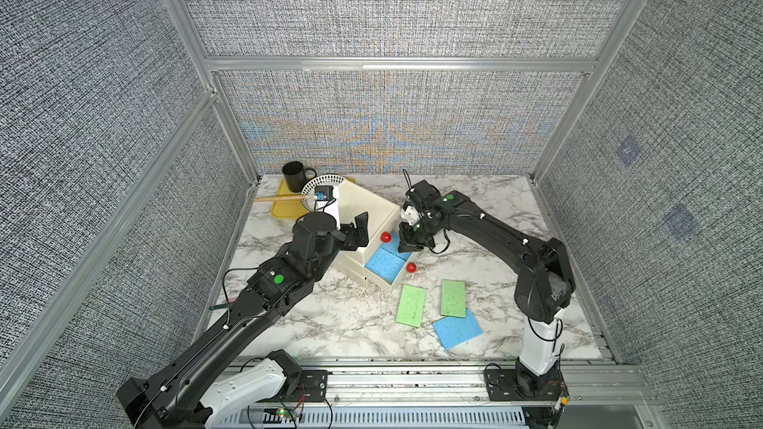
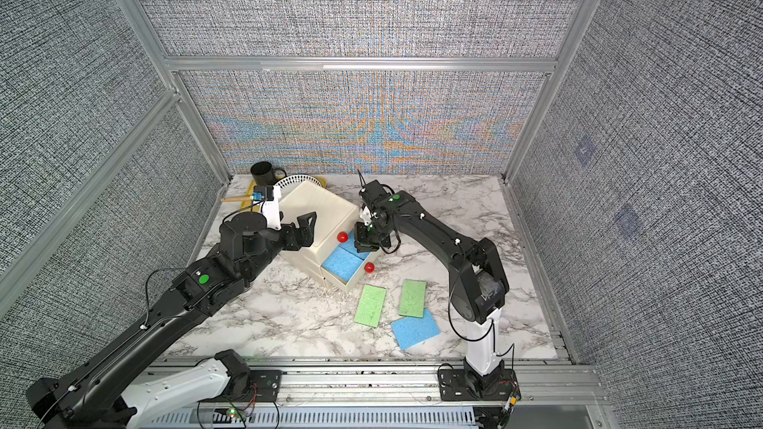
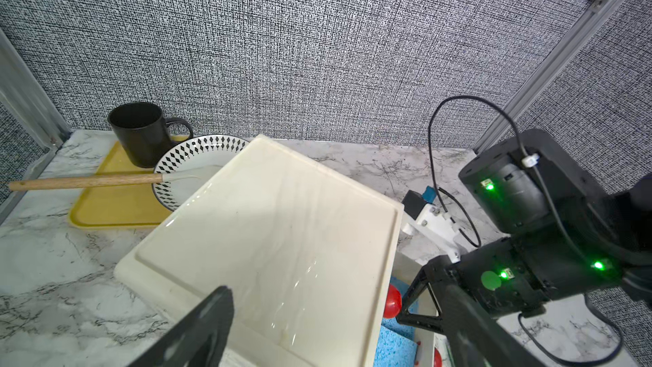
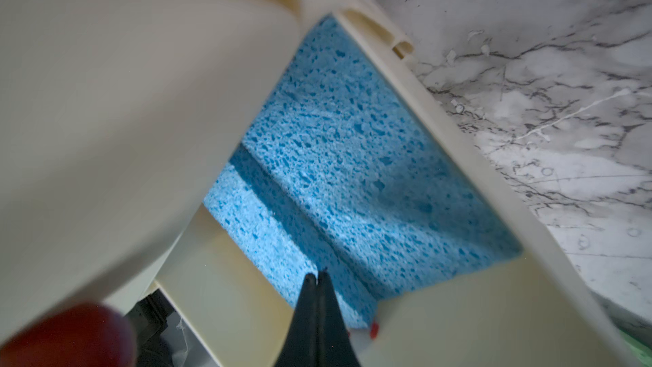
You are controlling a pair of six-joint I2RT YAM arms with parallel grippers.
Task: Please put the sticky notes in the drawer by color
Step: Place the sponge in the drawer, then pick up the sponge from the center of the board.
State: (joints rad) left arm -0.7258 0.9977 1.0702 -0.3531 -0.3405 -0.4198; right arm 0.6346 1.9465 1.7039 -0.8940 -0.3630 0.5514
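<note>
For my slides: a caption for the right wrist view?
Shut right gripper over two blue sticky notes in the open drawer.

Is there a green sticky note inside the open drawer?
No, the open drawer shows only blue sticky notes in a top view, while both green sticky notes lie on the table outside it.

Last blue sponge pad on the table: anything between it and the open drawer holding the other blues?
Yes. A green sponge pad overlaps the far edge of the loose blue sponge pad, and the shut right hand hangs over the open cream drawer. The other green sponge pad also lies between the loose blue one and the drawer.
</note>
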